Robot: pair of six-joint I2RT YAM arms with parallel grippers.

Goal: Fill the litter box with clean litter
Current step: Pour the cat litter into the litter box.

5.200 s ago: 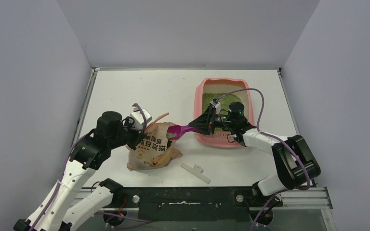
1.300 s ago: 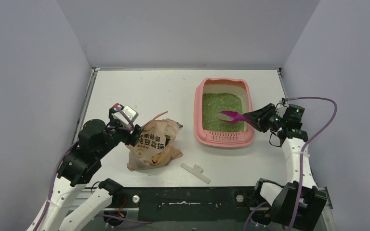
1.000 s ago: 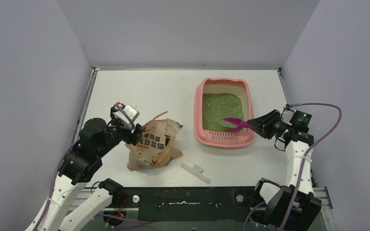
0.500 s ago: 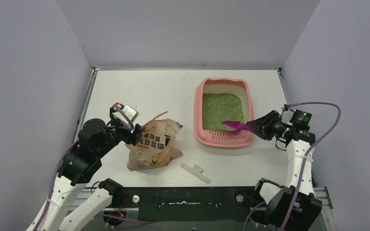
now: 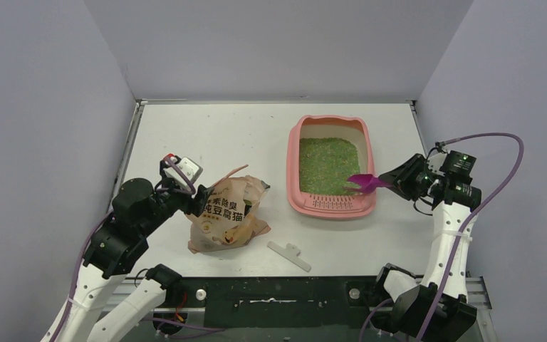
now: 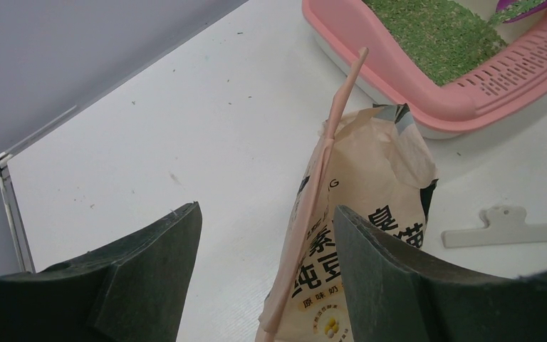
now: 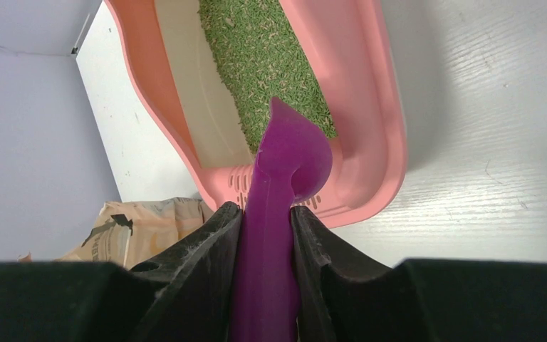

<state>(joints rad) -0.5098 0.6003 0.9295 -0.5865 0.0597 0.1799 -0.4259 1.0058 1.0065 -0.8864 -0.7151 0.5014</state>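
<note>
Beside the litter box (image 5: 293, 169), a tan bag (image 5: 229, 218) reads "豆腐猫".

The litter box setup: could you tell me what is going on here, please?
The right gripper is shut on the handle of a magenta scoop, whose bowl hangs over the near right corner of the pink litter box. The box already holds a bed of green litter. The left gripper hovers open at the opened paper bag, not gripping it. A white clip lies on the table near the bag.
</note>
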